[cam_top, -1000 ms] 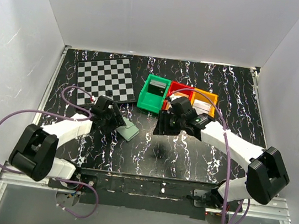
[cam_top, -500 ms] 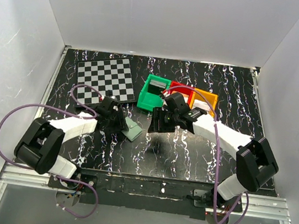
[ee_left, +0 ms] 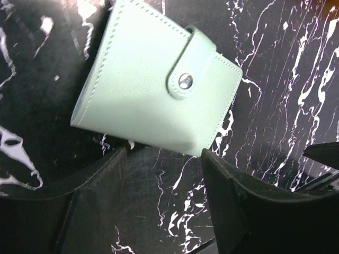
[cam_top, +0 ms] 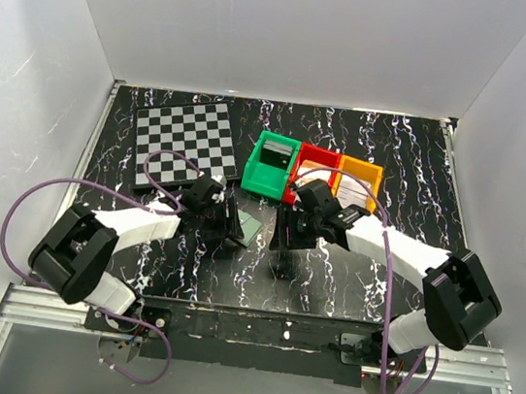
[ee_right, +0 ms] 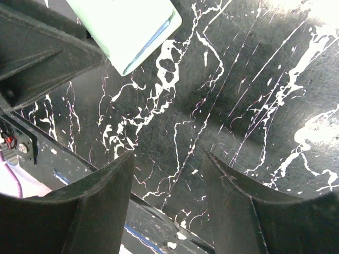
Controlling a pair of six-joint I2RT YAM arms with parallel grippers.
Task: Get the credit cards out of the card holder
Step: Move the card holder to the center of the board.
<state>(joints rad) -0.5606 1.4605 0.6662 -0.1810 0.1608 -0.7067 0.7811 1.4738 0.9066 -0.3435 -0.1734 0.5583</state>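
From above: black, white-veined table [cam_top: 415, 160] boxed in by white walls [cam_top: 295, 35]; checkerboard [cam_top: 187, 142] and three bins [cam_top: 314, 170] at the back. Flat mid-table, the card holder [cam_top: 249, 226], between left gripper [cam_top: 227, 226] and right gripper [cam_top: 285, 232].

Left wrist: holder snapped closed, just past spread, empty jaws.

Right wrist: jaws spread and empty over bare table, holder's corner at top.

Against a second ago: left gripper swung further right, closer to the right one.

Right of one checkerboard [cam_top: 188, 139] were three bins, one green [cam_top: 263, 182], one red [cam_top: 319, 151], one orange [cam_top: 362, 164], and one card holder [ee_left: 153, 79].
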